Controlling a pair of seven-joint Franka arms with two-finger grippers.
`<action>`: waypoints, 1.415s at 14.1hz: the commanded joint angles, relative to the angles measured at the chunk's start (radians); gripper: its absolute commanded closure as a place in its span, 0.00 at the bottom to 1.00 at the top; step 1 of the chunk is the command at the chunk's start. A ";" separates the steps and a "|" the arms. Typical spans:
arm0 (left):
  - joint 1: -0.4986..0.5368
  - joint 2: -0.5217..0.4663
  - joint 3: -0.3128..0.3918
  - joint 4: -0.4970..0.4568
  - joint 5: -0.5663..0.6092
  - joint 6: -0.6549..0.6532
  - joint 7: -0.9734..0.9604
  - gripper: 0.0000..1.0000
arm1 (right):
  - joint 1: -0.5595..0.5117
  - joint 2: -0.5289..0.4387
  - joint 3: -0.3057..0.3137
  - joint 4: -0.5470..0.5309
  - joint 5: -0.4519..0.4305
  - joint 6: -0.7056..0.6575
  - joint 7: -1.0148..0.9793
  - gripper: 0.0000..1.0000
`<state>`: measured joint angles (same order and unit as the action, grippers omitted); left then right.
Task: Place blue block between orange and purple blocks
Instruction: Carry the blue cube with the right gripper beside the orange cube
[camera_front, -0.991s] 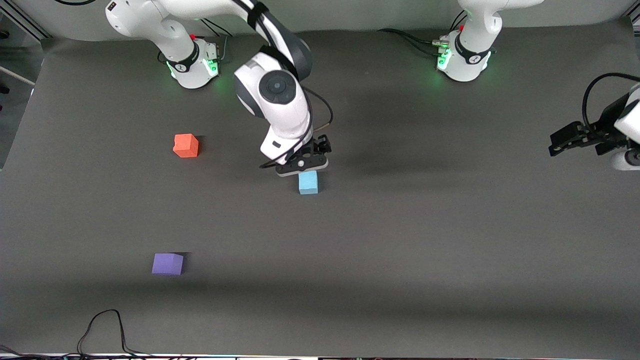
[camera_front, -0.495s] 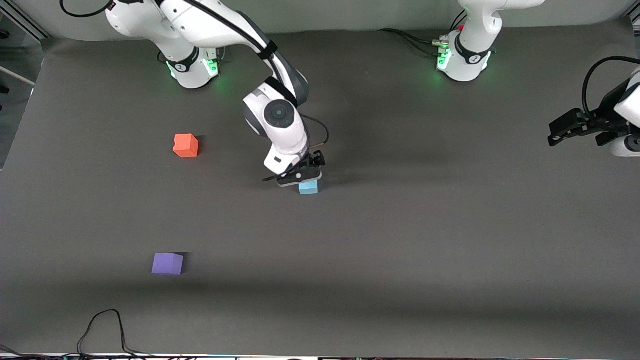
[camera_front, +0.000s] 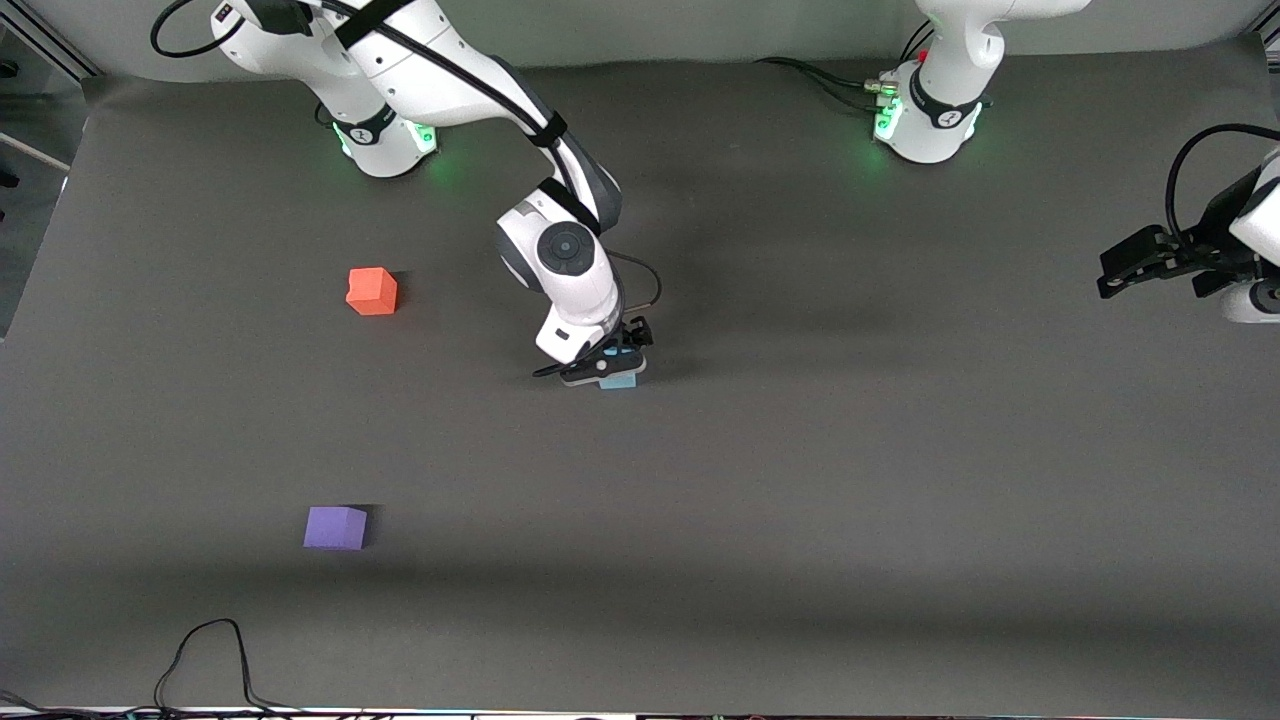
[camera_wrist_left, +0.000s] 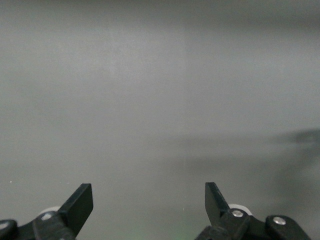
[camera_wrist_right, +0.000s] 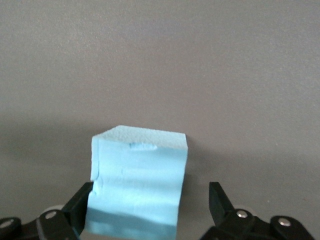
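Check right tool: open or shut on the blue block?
Open. In the right wrist view the right tool straddles the blue block: one finger is at its side, the other stands apart with table showing between.

Bare mat lies between the orange block (camera_front: 372, 291) and the purple block (camera_front: 335, 527) — nothing stands in that gap. From the blue block (camera_front: 620, 378), mid-table, the way toward that gap is also bare. The right gripper (camera_front: 606, 366) sits low over the blue block, fingers spread — one finger (camera_wrist_right: 80, 205) touches it, the other stands apart. The left gripper (camera_front: 1135, 267) waits well apart at the left arm's end of the table, fingers spread.
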<state>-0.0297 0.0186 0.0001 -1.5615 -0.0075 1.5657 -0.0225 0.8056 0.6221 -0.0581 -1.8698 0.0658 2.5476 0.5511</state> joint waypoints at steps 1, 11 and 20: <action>-0.009 0.015 0.006 0.034 0.009 -0.038 0.047 0.00 | 0.011 0.030 -0.012 0.052 0.005 0.005 0.024 0.14; -0.019 0.009 0.009 0.027 0.027 -0.085 0.084 0.00 | -0.035 -0.089 -0.023 0.173 0.012 -0.272 0.021 0.70; -0.006 0.007 -0.005 0.026 0.027 -0.076 0.085 0.00 | -0.170 -0.335 -0.031 0.483 0.062 -0.861 -0.081 0.70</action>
<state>-0.0337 0.0254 -0.0026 -1.5542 0.0062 1.5033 0.0463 0.6656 0.3131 -0.0881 -1.4043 0.1054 1.7426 0.5287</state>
